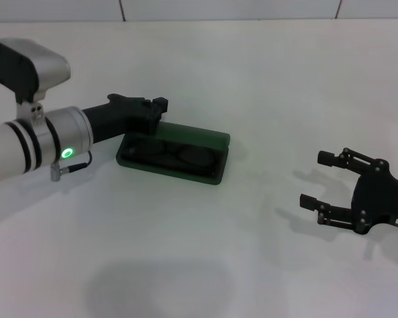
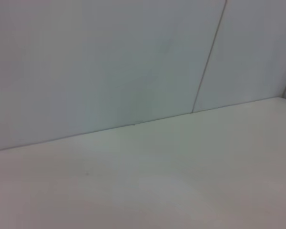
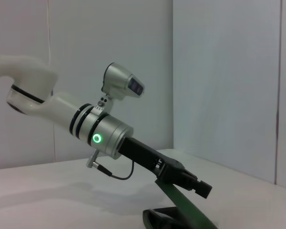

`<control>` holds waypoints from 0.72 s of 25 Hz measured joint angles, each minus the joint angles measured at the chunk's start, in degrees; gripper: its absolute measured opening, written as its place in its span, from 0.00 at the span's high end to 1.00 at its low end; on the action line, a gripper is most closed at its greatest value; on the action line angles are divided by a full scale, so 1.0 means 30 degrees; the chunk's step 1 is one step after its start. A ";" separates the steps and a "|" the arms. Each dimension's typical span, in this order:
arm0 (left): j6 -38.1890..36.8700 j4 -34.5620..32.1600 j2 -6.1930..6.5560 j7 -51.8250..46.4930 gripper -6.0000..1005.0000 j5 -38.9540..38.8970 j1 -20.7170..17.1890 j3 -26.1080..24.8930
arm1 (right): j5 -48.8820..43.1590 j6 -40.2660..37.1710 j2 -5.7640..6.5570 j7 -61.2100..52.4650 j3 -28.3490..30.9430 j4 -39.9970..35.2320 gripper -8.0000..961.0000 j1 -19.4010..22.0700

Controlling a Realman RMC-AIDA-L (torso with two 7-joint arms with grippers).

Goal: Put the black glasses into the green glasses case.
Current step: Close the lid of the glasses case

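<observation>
From my station I see the dark green oblong hard-shell glasses case (image 1: pixel 176 154) lying open on the white table (image 1: pixel 205 258). The thin black-framed glasses (image 1: pixel 180 156) already appear to lie inside it on the dark lining, two roundish lenses side by side, though the frame is hard to separate from the felt.

My left gripper (image 1: pixel 152 112) is at the case's rear edge. In the right wrist view it (image 3: pixel 193 183) sits at the top edge of the raised green lid (image 3: pixel 186 207), which slants up from the tray. I cannot tell whether its jaws are apart or pinching the lid; the tips are hidden against it. The left wrist view shows only bare table and wall.

My right gripper (image 1: pixel 326 179) hovers over the table well off to the side of the case, jaws apart and empty, pointing toward it.

I judge the placing done and the lid the remaining thing to handle. The case looks stiff and light, with a smooth shell that could skate on the table if I push sideways. I would press on the lid's free edge just ahead of the left jaws and swing it down over the hinge. The glasses are fragile: a temple arm lying over the rim would get pinched, so I want it closed slowly.
</observation>
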State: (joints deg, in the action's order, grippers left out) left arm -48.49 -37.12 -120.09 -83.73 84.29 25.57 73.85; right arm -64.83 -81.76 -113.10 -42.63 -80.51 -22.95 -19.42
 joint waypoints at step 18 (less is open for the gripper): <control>-0.1563 0.2990 0.0041 0.6313 0.93 -0.3422 -0.0038 -0.0083 | 0.0096 0.0037 -0.0035 -0.0141 -0.0001 0.0058 0.15 -0.0204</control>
State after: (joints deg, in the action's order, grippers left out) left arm -53.18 -28.15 -119.97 -64.79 74.02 25.45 73.60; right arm -64.54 -81.65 -113.20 -43.05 -80.51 -22.78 -20.03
